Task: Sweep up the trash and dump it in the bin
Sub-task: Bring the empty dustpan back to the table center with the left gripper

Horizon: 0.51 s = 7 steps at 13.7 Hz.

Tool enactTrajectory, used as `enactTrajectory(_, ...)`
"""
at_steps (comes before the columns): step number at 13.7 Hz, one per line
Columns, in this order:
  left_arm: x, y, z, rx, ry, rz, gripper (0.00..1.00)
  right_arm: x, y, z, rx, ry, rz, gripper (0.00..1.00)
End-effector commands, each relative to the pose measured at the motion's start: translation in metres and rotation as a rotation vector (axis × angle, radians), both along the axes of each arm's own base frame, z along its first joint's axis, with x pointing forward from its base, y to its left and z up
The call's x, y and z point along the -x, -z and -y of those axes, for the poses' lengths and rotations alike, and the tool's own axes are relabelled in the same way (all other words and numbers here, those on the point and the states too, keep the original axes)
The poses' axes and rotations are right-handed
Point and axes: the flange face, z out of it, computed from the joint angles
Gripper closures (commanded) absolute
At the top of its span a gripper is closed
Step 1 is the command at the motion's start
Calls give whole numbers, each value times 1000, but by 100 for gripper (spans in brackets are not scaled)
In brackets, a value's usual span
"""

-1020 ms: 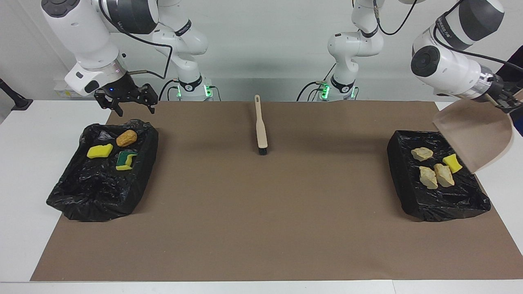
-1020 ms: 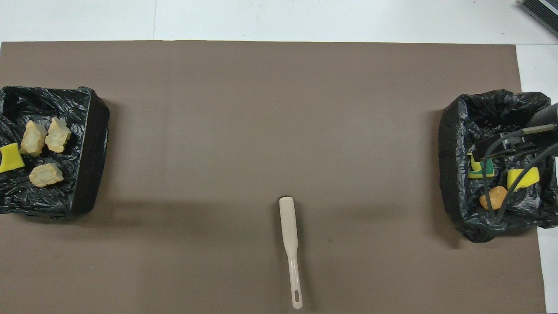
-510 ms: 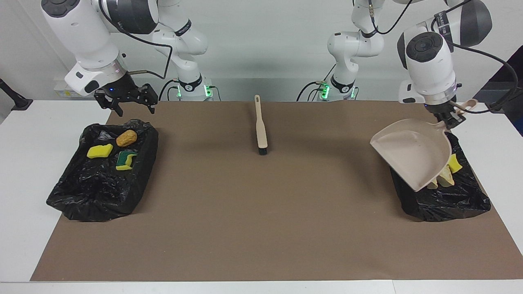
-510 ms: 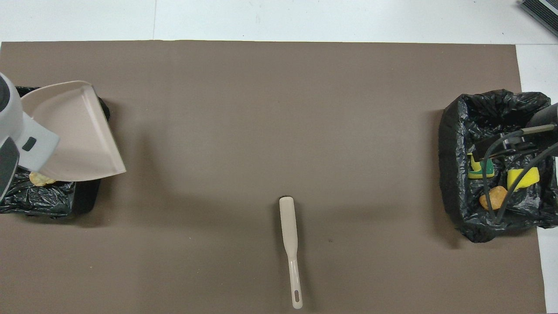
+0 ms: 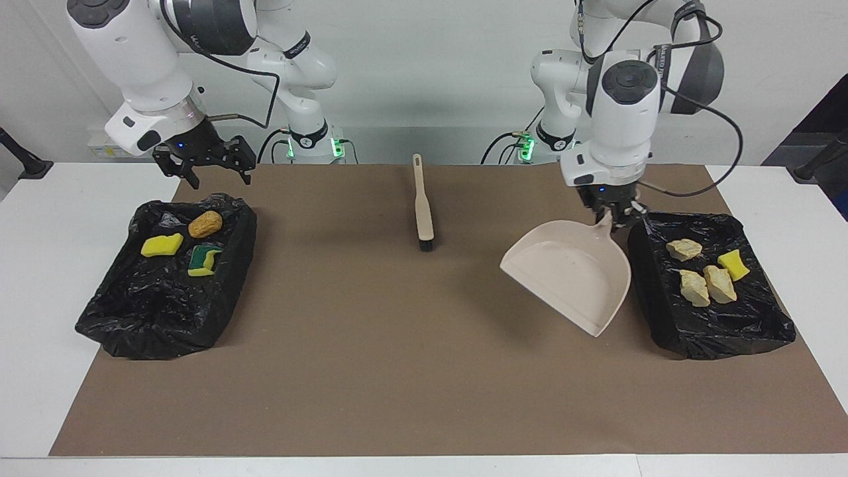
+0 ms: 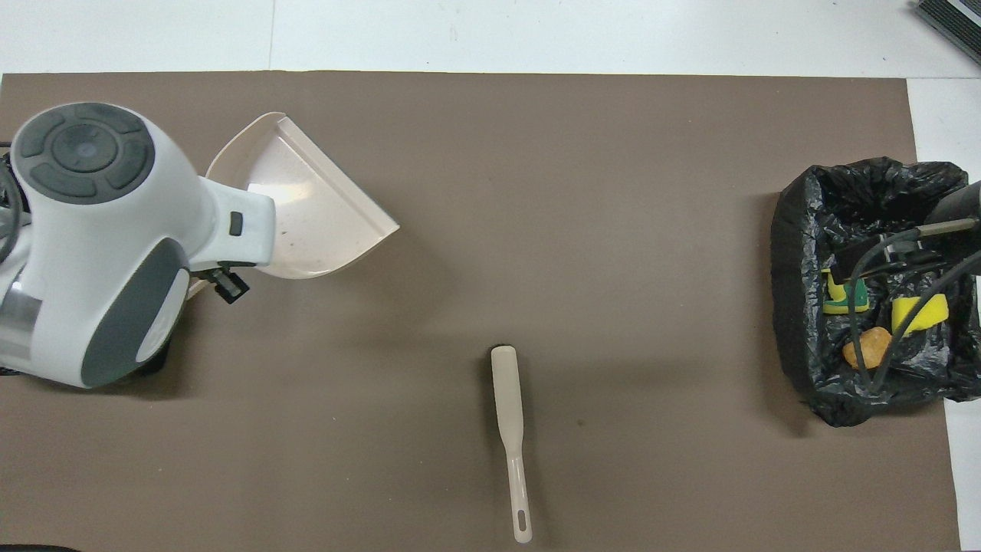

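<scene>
My left gripper (image 5: 613, 216) is shut on the handle of the beige dustpan (image 5: 571, 275), which is empty. It hangs tilted over the brown mat, beside the black-bagged bin (image 5: 646, 285) at the left arm's end. That bin holds trash: three tan bread-like pieces (image 5: 693, 287) and a yellow sponge chunk (image 5: 733, 264). The bin (image 5: 132, 318) at the right arm's end holds a yellow sponge (image 5: 161, 245), a green-backed sponge (image 5: 204, 260) and a golden croissant-like piece (image 5: 205, 224). My right gripper (image 5: 207, 169) waits open over that bin.
The beige brush (image 5: 422, 202) lies on the mat mid-table, handle toward the robots, bristles down. In the overhead view my left arm covers the bin at its end, and the dustpan (image 6: 306, 207) shows beside it. The brown mat (image 5: 397, 364) covers most of the table.
My left arm has swung the dustpan from above the bin at its end to over the mat beside it, toward the table's middle. The right arm has not moved.
</scene>
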Motion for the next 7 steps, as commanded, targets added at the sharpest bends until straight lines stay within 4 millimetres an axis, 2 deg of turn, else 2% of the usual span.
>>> enactTrajectory(1, -20, 14, 65, 40, -129, 43, 100, -2, -3, 0, -22, 16, -9, 0)
enactTrajectory(2, -30, 24, 93, 47, -183, 62, 100, -2, -3, 0, -22, 15, -9, 0)
enactTrajectory(3, -32, 33, 112, 50, -215, 72, 100, -2, -3, -1, -22, 15, -9, 0)
enactTrajectory(6, -27, 66, 164, 95, -295, 125, 100, -2, -3, 0, -22, 16, -9, 0)
enactTrajectory(7, -23, 72, 179, 111, -322, 142, 100, -2, -3, -1, -22, 15, -9, 0)
